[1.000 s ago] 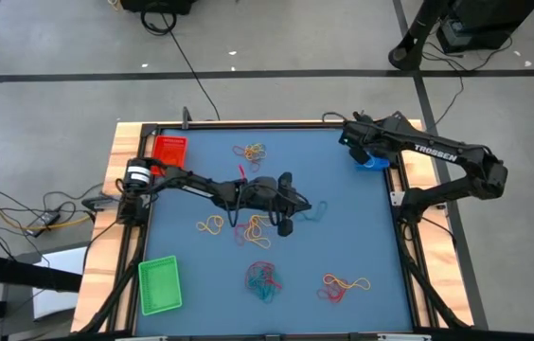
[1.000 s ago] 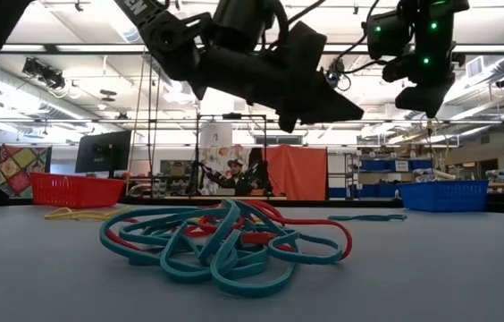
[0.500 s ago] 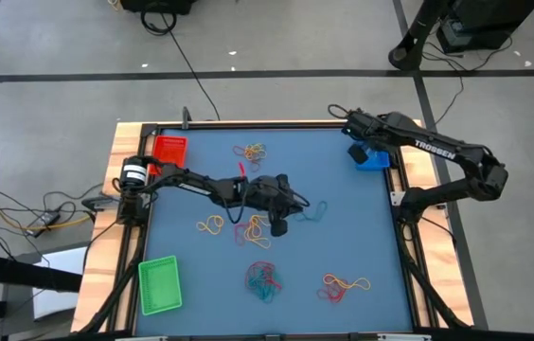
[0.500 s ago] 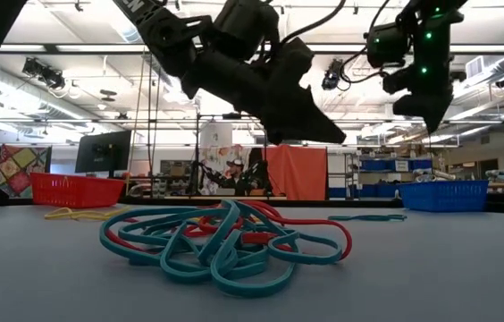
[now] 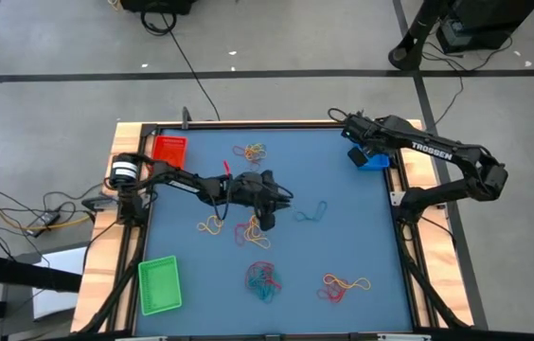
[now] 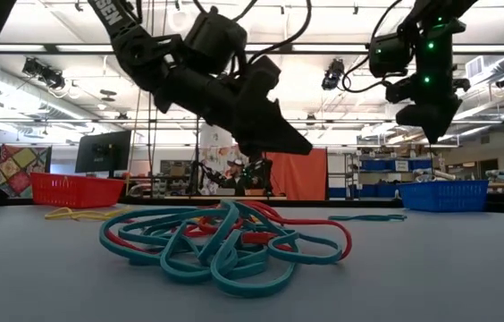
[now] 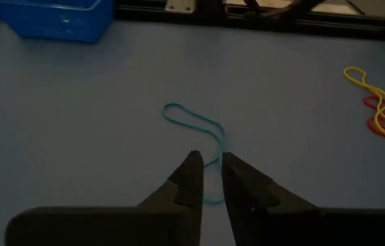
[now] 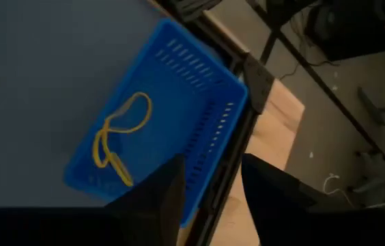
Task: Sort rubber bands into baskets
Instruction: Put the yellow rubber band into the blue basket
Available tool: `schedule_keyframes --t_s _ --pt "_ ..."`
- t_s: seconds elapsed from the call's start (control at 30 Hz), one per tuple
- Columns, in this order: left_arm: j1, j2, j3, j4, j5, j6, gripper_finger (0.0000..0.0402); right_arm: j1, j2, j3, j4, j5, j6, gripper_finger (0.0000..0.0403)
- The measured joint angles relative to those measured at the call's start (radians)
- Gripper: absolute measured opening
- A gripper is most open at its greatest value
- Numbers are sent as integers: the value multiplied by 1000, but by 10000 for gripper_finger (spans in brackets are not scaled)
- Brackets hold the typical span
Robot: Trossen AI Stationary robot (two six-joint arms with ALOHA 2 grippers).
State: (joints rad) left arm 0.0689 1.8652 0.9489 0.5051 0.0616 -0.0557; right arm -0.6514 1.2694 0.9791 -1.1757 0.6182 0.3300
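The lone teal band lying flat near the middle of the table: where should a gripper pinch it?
Probably from straight above, across the narrow waist of the teal band, since it lies flat and its two strands run close together there. The left gripper hangs nearest.

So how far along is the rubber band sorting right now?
Barely started. One yellow band lies in the blue basket, under the open right gripper. The left gripper hovers over a lone teal band, nearly closed, holding nothing. Several mixed piles remain; the green basket looks empty.
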Motion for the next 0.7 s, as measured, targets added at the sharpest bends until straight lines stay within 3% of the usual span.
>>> schedule_keyframes --t_s 0.1,0.27,0.53,0.7 --pt "4 -19 -15 -12 12 -7 86 9 -6 0 -4 -20 -8 173" --pt "2 -79 -71 -6 60 -14 109 111 -12 0 -6 -206 -6 174" --pt "-33 -214 -304 224 32 -61 111 449 -13 0 -5 -252 126 145" --pt "-67 -245 -421 360 1 -107 111 692 -13 -33 87 -291 292 129"
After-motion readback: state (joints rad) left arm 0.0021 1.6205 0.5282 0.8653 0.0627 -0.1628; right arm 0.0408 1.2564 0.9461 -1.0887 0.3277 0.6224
